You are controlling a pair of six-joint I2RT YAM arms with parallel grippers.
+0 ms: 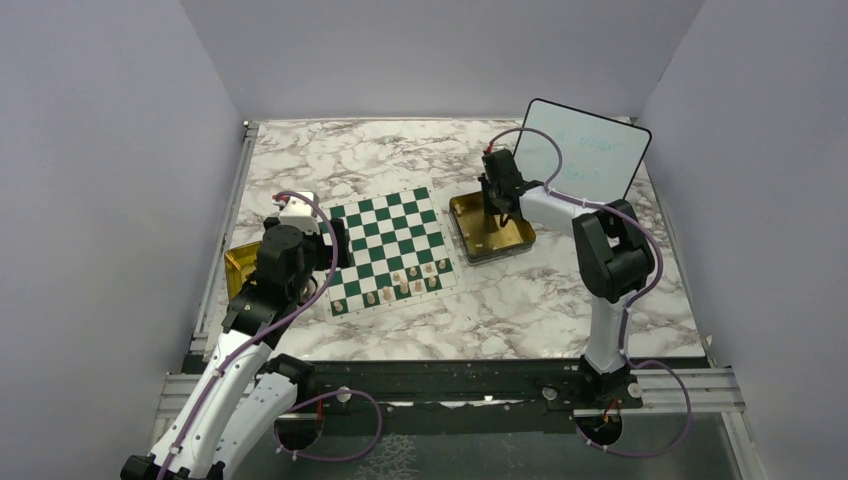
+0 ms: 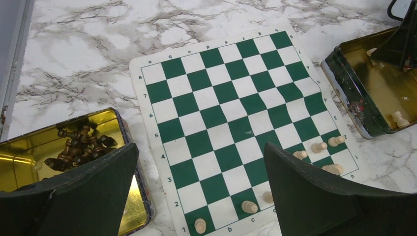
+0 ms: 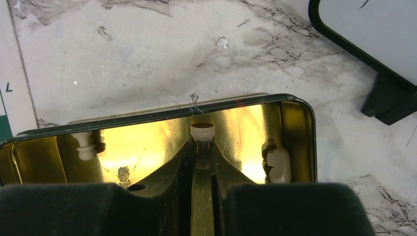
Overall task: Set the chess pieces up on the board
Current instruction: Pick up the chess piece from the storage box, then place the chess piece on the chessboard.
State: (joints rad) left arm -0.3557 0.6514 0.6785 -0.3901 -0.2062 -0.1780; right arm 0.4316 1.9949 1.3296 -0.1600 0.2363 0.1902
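The board [image 1: 390, 250] lies flat left of centre, a green-and-white mat [image 2: 231, 113]. Several cream chess pieces [image 1: 403, 287] stand along its near rows, among them one [image 2: 249, 206] on the c file. My left gripper [image 2: 200, 147] hovers open over the board's near left part, with nothing between its fingers [image 2: 305, 187]. My right gripper [image 3: 201, 147] reaches down into the gold tin [image 3: 147, 116] right of the board [image 1: 462, 205]. It is shut on a cream chess piece [image 3: 202, 132] that sticks out past the fingertips. At least three more cream pieces [image 3: 87, 146] [image 3: 279, 164] lie in that tin.
A second gold tin [image 2: 113, 112] holding dark pieces [image 2: 74, 147] sits against the board's left edge, under my left finger. A framed whiteboard [image 1: 585, 150] stands at the back right on a black foot [image 3: 393, 98]. Grey walls close in both sides and the back.
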